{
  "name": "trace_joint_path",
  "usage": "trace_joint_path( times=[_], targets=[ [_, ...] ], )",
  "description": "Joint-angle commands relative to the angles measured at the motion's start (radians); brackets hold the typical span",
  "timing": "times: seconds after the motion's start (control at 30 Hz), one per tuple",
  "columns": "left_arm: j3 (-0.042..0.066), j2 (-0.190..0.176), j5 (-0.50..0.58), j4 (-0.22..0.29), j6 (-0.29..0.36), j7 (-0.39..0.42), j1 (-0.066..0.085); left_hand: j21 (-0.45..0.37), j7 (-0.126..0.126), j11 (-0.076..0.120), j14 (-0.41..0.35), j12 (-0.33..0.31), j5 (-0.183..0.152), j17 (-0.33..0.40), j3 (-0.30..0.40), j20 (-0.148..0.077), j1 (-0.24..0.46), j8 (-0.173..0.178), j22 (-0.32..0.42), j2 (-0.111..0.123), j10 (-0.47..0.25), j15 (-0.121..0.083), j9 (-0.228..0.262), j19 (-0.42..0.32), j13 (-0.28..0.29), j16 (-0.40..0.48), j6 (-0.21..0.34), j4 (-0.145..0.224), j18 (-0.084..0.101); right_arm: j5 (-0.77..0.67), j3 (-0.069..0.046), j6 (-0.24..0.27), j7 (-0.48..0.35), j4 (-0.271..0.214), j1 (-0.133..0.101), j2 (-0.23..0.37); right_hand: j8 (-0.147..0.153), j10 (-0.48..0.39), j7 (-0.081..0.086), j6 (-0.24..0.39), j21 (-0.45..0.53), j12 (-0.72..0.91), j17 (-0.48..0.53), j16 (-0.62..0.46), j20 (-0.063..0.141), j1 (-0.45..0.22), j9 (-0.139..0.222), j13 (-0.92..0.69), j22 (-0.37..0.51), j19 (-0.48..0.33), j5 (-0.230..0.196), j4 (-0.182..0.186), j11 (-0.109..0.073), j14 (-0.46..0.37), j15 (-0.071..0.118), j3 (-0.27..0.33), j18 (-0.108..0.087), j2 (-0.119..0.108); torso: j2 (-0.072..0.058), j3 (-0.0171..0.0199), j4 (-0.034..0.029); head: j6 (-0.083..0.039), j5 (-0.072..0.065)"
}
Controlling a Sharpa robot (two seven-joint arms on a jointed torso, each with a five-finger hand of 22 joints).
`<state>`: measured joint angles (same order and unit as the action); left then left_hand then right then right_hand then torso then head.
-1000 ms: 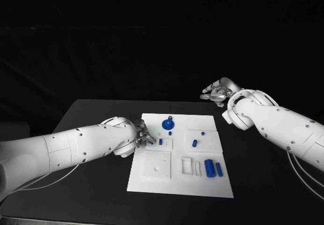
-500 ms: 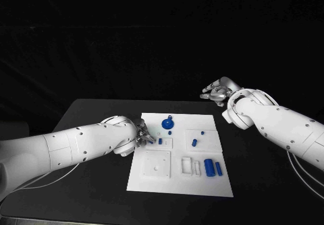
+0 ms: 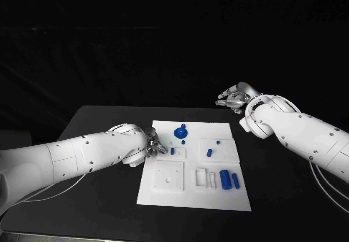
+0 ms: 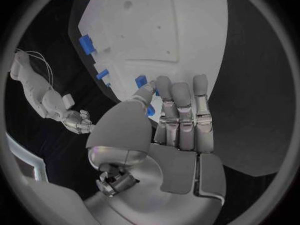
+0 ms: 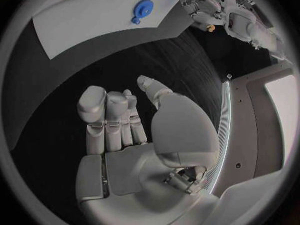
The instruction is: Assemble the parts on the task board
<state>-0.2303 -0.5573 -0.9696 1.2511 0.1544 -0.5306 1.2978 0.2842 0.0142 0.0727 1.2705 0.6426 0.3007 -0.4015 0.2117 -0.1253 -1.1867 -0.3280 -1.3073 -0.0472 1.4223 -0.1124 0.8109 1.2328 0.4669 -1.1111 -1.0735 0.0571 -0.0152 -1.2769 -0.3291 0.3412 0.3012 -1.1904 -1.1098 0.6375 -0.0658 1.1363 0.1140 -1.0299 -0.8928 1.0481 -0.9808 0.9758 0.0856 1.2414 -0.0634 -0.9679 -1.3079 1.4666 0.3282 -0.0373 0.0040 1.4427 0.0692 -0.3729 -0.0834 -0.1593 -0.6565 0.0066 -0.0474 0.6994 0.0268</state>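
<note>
The white task board lies mid-table. On it are a round blue part, several small blue pegs and two blue cylinders. My left hand is at the board's left edge; its thumb and a finger pinch a small blue part low over the board, also seen from the head as the small blue part. My right hand hovers beyond the board's far right corner, fingers apart and empty.
The black table extends around the board on all sides. The board has raised white square and slotted fixtures on its near half. The right wrist view shows the round blue part and my left hand.
</note>
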Motion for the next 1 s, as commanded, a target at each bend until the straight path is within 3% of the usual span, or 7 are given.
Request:
trace_joint_path(
  times=[0.03, 0.87, 1.0],
  targets=[
    [-0.005, -0.002, -0.003, 0.0, -0.036, -0.024, -0.006, 0.007, -0.022, 0.0, 0.006, -0.002, 0.008, -0.002, 0.076, -0.004, 0.002, -0.006, -0.02, -0.012, 0.0, 0.0, 0.001, 0.001, 0.002, 0.004, -0.026, 0.078, 0.015, -0.01, 0.0, -0.012, 0.002, -0.003, 0.0, 0.001, 0.004, -0.002, 0.003, 0.005, 0.004, 0.001, 0.0, -0.001, 0.001, 0.001, 0.001, -0.001, -0.11, 0.041, -0.006, -0.002, 0.001, 0.0, -0.001, -0.006, -0.01, 0.008, 0.0, 0.0002, -0.0004, 0.001, 0.0],
    [-0.005, 0.022, -0.009, -0.024, -0.053, -0.039, -0.006, 0.015, -0.029, 0.003, 0.013, 0.009, -0.003, -0.009, 0.067, -0.005, 0.016, -0.015, -0.02, -0.016, 0.007, -0.003, 0.003, 0.005, 0.009, -0.006, -0.037, 0.06, 0.015, -0.011, 0.0, -0.014, 0.005, -0.007, 0.0, 0.002, 0.004, -0.003, 0.002, 0.004, 0.004, 0.0, 0.0, -0.002, 0.001, -0.002, 0.0, -0.001, -0.11, 0.041, -0.009, -0.002, 0.001, 0.0, -0.001, -0.008, -0.01, 0.008, -0.002, 0.0027, 0.0018, 0.004, 0.002],
    [-0.005, 0.027, -0.009, -0.026, -0.067, -0.039, -0.006, 0.02, -0.031, 0.004, 0.013, 0.014, -0.002, -0.013, 0.062, -0.005, 0.015, -0.021, -0.02, -0.014, 0.007, -0.004, 0.01, 0.003, 0.014, -0.011, -0.04, 0.051, 0.015, -0.011, 0.0, -0.013, 0.005, -0.008, 0.0, 0.003, 0.004, -0.003, 0.002, 0.004, 0.005, 0.0, 0.001, -0.003, 0.001, -0.01, 0.0, 0.0, -0.11, 0.041, -0.009, 0.005, 0.001, 0.0, -0.001, -0.005, -0.01, 0.009, -0.001, 0.0014, 0.0014, 0.004, 0.0]
  ],
)
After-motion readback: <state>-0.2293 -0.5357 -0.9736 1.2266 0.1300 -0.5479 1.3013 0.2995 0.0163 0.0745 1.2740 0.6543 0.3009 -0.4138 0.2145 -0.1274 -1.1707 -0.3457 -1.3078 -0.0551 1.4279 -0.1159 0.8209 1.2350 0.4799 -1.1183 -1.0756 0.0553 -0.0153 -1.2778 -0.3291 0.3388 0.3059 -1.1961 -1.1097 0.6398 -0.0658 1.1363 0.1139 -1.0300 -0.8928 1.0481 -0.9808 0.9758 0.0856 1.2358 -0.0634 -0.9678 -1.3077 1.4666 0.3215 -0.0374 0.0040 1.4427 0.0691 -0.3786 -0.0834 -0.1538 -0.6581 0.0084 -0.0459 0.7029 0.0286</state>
